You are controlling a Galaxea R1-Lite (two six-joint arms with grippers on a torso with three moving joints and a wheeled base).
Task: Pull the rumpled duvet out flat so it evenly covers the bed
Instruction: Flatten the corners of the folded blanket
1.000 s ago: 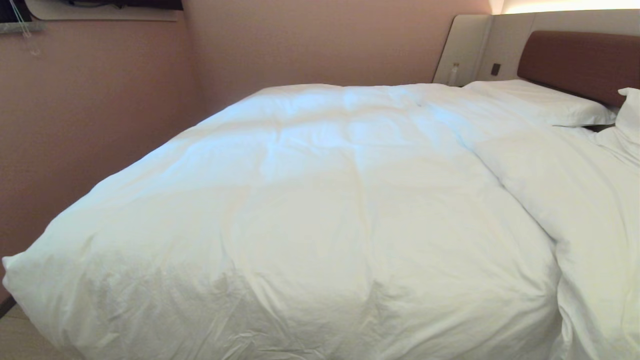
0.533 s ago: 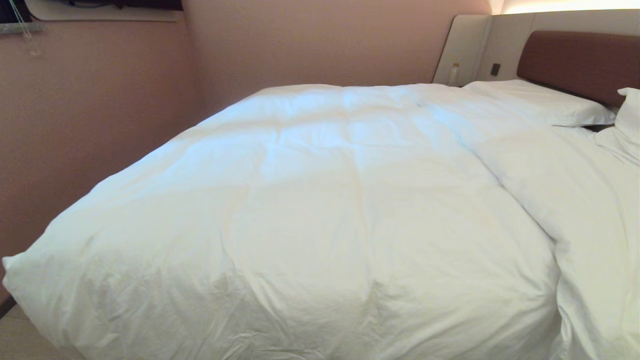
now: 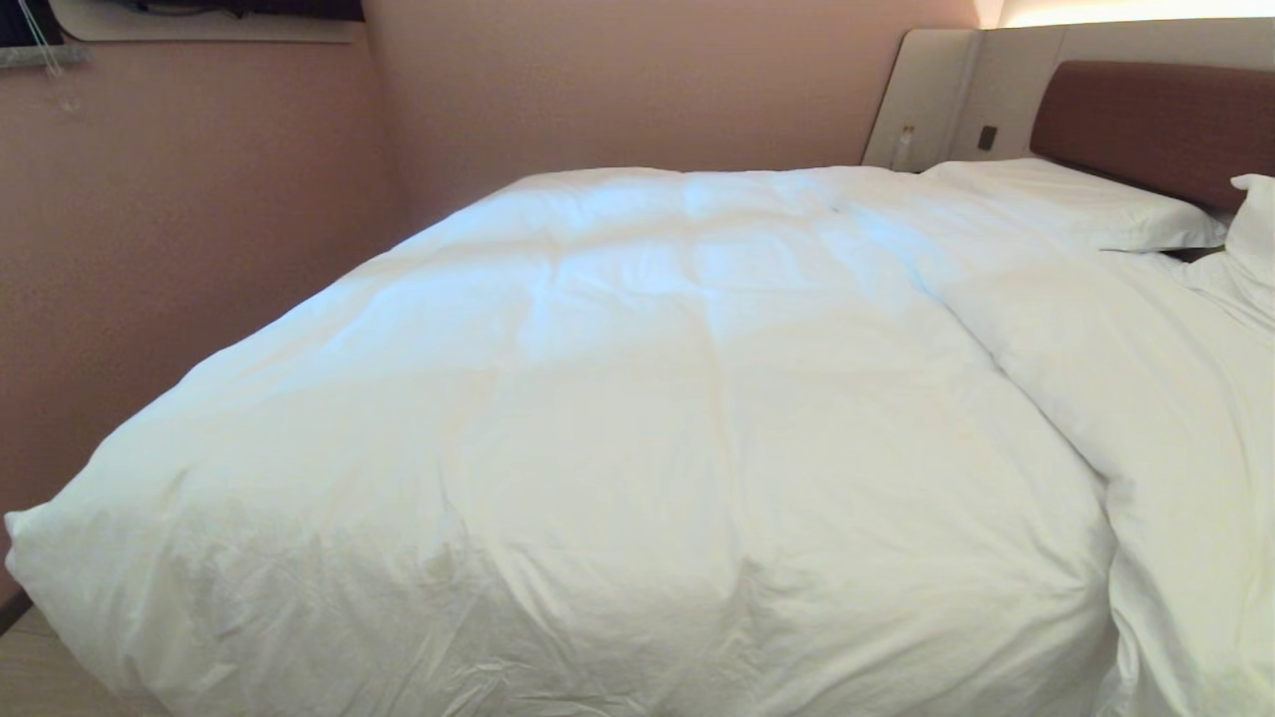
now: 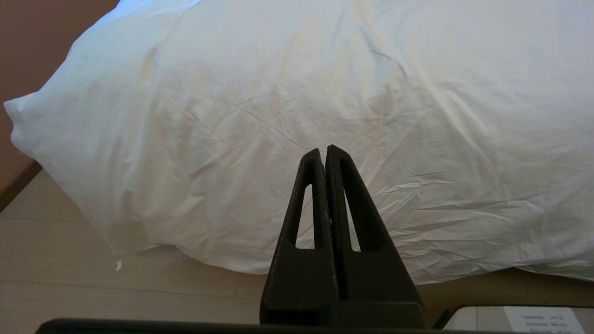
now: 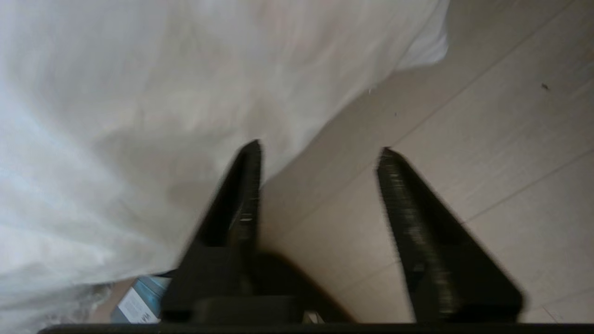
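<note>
Duvet (image 3: pixel 637 418) hides the bed; tools out of head view.

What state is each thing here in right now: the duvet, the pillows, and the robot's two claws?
Duvet: spread over most of the bed, creased, with a ridge bunched along the right side.
Pillow: lying flat by the headboard.
Second pillow: at the right edge, mostly out of view.
Left claw: shut, empty, pointing at the duvet's hanging edge.
Right claw: open, empty, beside the duvet's edge above the floor.

bed (image 3: pixel 1146 124), duvet (image 3: pixel 637 398) and pillow (image 3: pixel 1076 204) on it
</note>
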